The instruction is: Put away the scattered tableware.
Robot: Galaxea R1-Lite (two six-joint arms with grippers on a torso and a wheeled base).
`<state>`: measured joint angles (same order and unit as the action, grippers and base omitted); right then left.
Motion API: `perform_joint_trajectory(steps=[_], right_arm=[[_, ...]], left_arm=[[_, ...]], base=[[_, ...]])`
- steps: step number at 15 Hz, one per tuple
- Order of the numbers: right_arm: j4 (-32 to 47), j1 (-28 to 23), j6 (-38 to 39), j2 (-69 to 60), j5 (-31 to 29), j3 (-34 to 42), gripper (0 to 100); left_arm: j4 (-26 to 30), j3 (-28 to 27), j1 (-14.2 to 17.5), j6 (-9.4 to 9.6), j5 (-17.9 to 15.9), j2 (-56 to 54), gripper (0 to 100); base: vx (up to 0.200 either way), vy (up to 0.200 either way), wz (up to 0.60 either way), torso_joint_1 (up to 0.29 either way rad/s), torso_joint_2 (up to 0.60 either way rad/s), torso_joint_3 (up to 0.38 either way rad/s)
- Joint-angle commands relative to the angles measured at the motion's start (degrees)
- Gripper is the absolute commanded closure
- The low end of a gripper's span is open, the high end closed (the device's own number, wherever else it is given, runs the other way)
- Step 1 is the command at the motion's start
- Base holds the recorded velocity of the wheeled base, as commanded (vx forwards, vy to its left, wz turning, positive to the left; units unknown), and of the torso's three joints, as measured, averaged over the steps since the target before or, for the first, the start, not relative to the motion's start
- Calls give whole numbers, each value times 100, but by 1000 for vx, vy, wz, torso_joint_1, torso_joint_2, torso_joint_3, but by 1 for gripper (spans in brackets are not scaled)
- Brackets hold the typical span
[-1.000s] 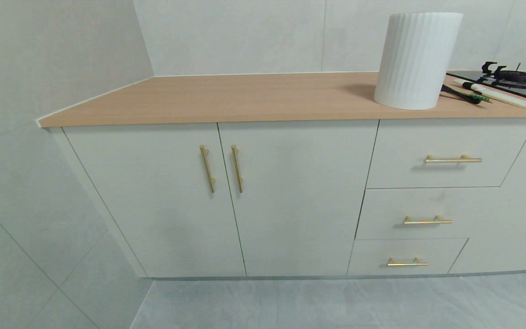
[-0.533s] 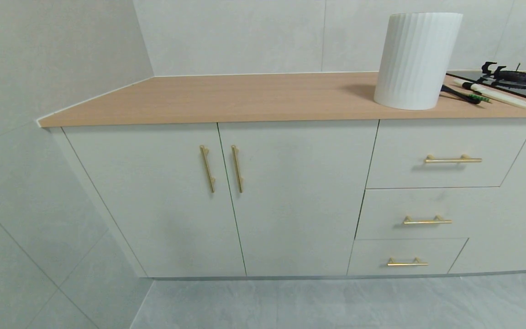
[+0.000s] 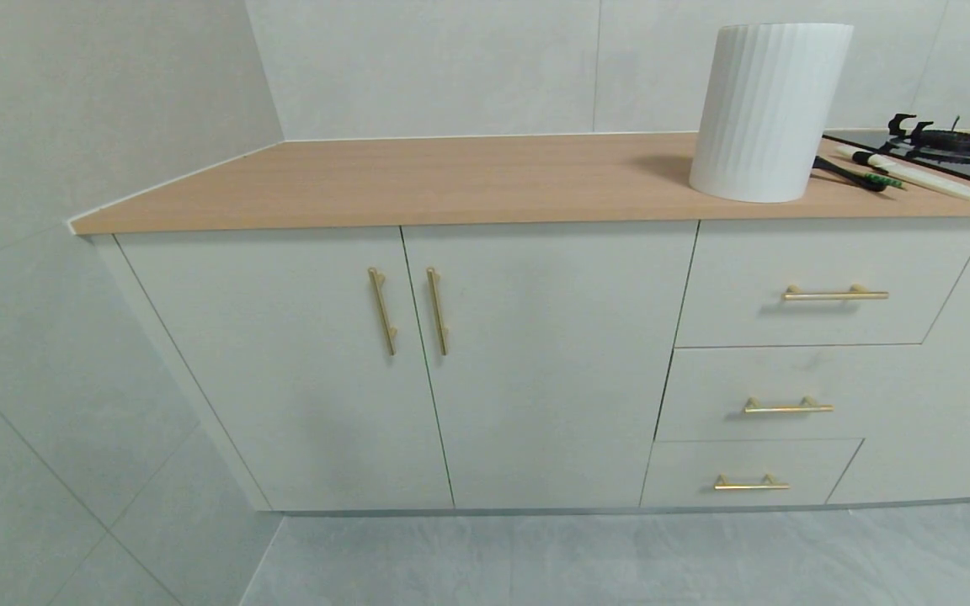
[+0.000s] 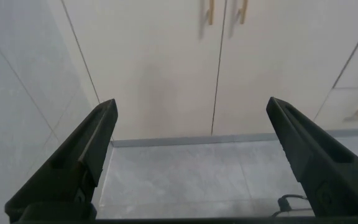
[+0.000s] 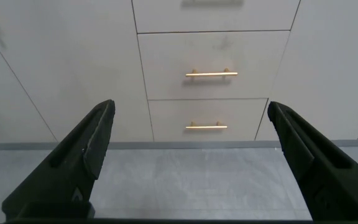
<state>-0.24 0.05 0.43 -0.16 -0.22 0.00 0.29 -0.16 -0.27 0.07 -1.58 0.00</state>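
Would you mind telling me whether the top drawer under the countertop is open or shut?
Shut. The top drawer sits flush with the middle drawer below, with only a thin seam between them.

Head camera overlooks the cabinet (image 3: pixel 552 362); wrist cameras face its base.

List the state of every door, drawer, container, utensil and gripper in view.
left cabinet door: shut
right cabinet door: shut
top drawer: shut
middle drawer: shut
bottom drawer: shut
white ribbed container: upright on the countertop
white utensil: lying flat on the countertop
black-handled utensil: lying flat beside the container
left gripper: open, empty
right gripper: open, empty
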Motion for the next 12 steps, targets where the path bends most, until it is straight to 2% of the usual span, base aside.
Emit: perform_joint_trajectory(steps=[1, 6, 12], right_arm=[[-2, 4, -8, 16, 4, 0, 0], [-2, 4, -8, 16, 13, 0, 0], [-2, 4, -8, 16, 13, 0, 0]], left_arm=[[-3, -2, 0, 10, -9, 0, 0], [-3, -2, 0, 1, 0, 0, 0], [-12, -2, 0, 1, 0, 0, 0]], base=[[0, 0, 0, 0, 0, 0], [0, 0, 0, 0, 0, 0], [0, -200, 0, 3, 3, 1]])
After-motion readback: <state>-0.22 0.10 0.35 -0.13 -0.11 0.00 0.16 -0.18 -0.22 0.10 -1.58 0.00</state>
